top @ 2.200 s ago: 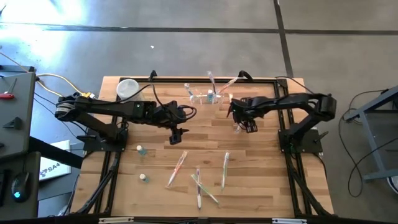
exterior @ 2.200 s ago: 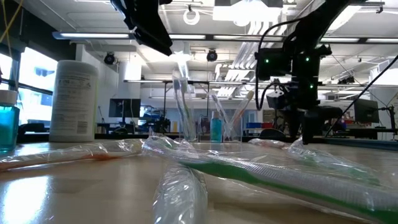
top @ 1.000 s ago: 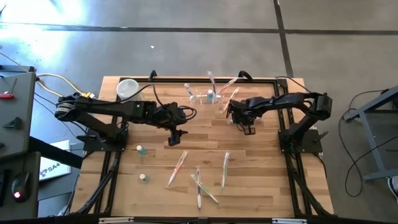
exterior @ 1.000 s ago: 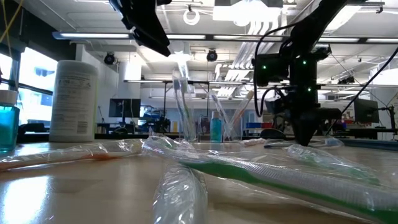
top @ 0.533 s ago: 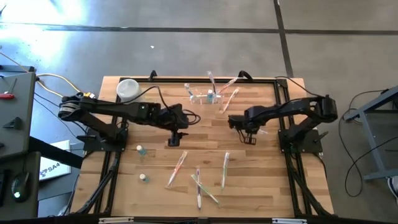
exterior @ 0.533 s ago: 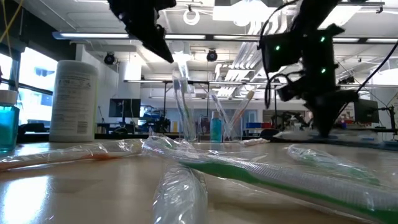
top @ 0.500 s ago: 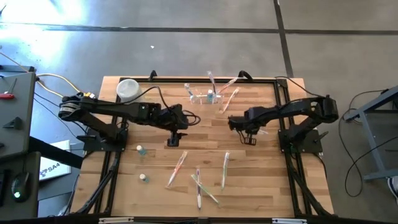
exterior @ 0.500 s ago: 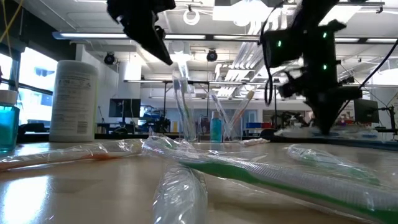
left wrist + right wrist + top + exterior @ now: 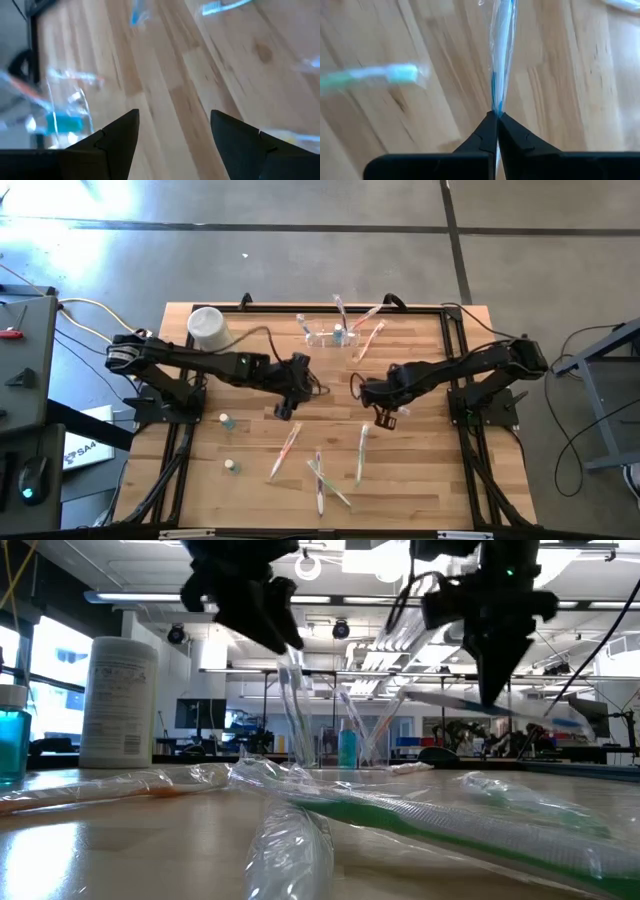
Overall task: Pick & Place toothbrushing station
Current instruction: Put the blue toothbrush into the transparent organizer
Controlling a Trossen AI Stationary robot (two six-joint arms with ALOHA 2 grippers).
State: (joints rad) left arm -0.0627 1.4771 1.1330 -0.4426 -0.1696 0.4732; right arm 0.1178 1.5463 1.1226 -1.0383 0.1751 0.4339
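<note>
Both arms shifted — right hand now pinches wrapped toothbrush.

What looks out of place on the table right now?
Several wrapped toothbrushes lie scattered, some crossing, at the table's near side, away from the clear holder at the far edge. The right gripper is shut on a blue wrapped toothbrush, lifted off the wood.

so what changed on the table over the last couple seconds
The right hand shut on a wrapped blue toothbrush, lifted it, and moved from beside the clear toothbrushing station toward the table's middle. The left hand swung a little toward the centre, open and empty. The station, the white canister and the loose toothbrushes stayed put.
</note>
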